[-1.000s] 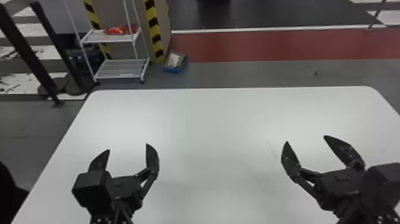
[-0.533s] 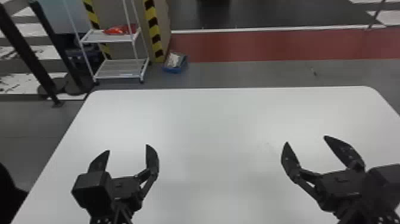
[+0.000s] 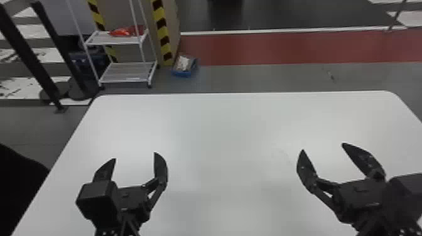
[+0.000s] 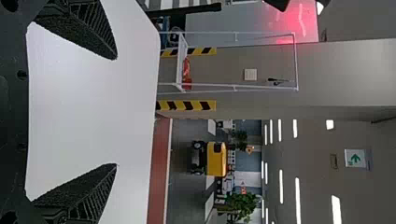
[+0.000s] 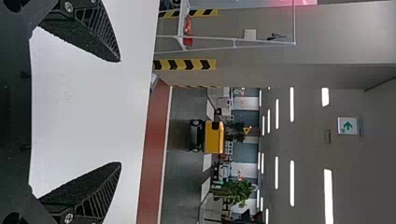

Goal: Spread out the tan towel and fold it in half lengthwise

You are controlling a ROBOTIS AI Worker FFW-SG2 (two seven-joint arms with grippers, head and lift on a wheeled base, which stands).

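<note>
Head view: the scene is taken from above, facing forward and down; the white table point(image 3: 232, 131) is framed across the middle and bottom, the white rack point(image 3: 125, 71) at upper left. The 2 wrist views are taken from close behind black fingers point(image 4: 86, 32), facing forward over the tabletop, turned sideways. A yellow vehicle point(image 4: 216, 159) is shared by both; the rack is covered by all 3.

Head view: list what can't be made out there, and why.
- White table: near side cut off by the head view's bottom edge.
- Left arm: cut off by that same edge.
- Black shape: cut off by the head view's left edge.
- Contents of the blue box: too small in the head view.
</note>
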